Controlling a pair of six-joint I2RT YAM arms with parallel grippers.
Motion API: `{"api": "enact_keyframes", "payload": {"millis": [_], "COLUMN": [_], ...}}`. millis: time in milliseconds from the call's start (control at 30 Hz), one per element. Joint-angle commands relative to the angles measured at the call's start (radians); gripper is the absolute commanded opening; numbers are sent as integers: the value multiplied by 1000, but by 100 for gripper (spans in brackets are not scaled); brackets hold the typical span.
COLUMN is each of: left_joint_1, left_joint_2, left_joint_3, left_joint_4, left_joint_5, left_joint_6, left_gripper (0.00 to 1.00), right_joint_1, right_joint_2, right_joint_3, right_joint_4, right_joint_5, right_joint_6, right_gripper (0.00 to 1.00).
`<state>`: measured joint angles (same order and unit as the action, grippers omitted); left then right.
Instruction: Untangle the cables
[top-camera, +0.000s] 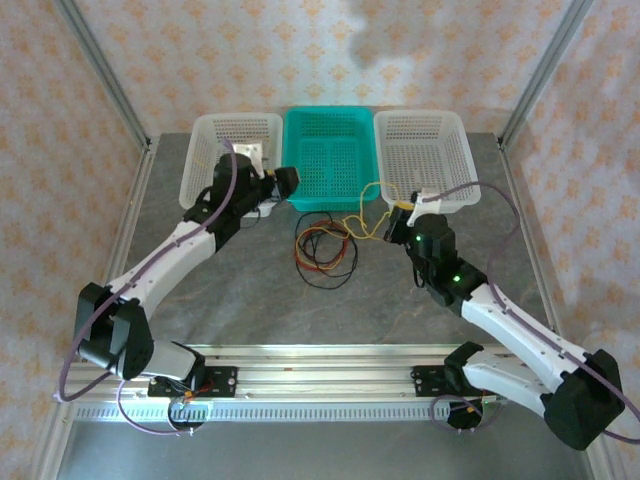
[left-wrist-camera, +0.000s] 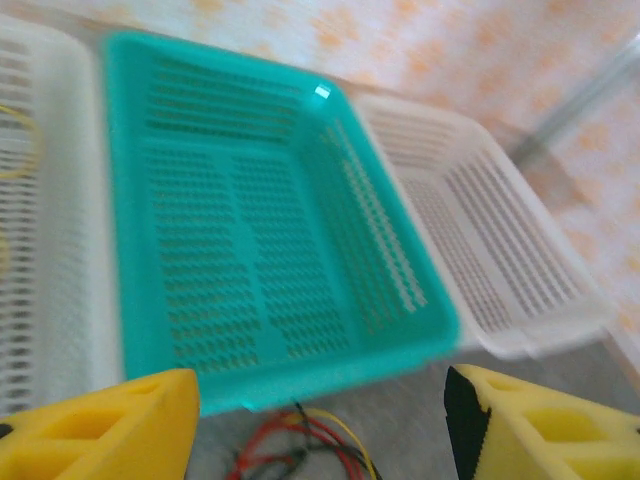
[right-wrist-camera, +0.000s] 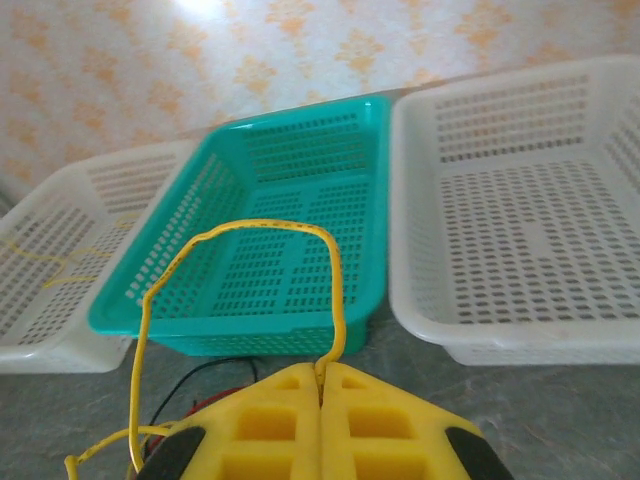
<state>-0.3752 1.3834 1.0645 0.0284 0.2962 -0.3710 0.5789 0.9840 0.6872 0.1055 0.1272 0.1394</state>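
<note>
1. My left gripper (left-wrist-camera: 320, 420) stands wide open. Its two yellow fingers (left-wrist-camera: 100, 430) sit far apart at the lower corners of the left wrist view, with nothing between them and nothing touching them.
2. Seen from above, my left gripper (top-camera: 287, 182) hangs at the near left corner of the teal basket (top-camera: 325, 112), close to the left white basket (top-camera: 236, 118).
3. My right gripper (right-wrist-camera: 322, 378) is closed tight. The pads are pressed together with no gap that I can see, and a yellow cable (right-wrist-camera: 240, 226) is pinched in the seam between them.
4. That yellow cable rises from my right fingertips in a tall arch in front of the teal basket, then drops on the left towards the table (right-wrist-camera: 500, 390).
5. From above, my right gripper (top-camera: 400, 215) sits just in front of the right white basket (top-camera: 420, 114), and the yellow cable runs from it leftward to the heap.
6. The other cables (top-camera: 322, 252), red, black and yellow loops, lie tangled on the table between my two arms, just in front of the teal basket. They also show low between my open left fingers.
7. A separate yellow strand (left-wrist-camera: 33, 140) lies inside the left white basket.
</note>
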Motion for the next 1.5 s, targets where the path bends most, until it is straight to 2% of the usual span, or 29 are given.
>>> {"api": "enact_keyframes", "payload": {"millis": [0,200,500,733,967,1267,1467], "left_joint_1": [-40,-92,-123,-126,-131,-143,-146], "left_joint_2": [-64,-113,-81,-34,-5,17,3], "left_joint_3": [-49,-128,-161,-154,-144,-126,-134], "left_joint_4": [89,150,172,164,173,172,196], "left_joint_5": [114,175,208,233,238,241,242], "left_joint_6": [66,43,11,9,4,-8,-40], "left_gripper": [67,67,66,53,35,0,0], "right_joint_1": [-4,41,116,123,123,124,124], "right_joint_2": [43,133,191,187,167,152,141], "right_joint_3": [66,140,195,193,183,169,163], "right_joint_4": [44,29,23,22,18,10,10], "right_joint_5": [-123,-178,-162,-158,-156,-144,-132], "right_joint_6": [-69,-111,-153,-151,-150,-147,-139], "right_gripper": [0,0,0,0,0,0,2]}}
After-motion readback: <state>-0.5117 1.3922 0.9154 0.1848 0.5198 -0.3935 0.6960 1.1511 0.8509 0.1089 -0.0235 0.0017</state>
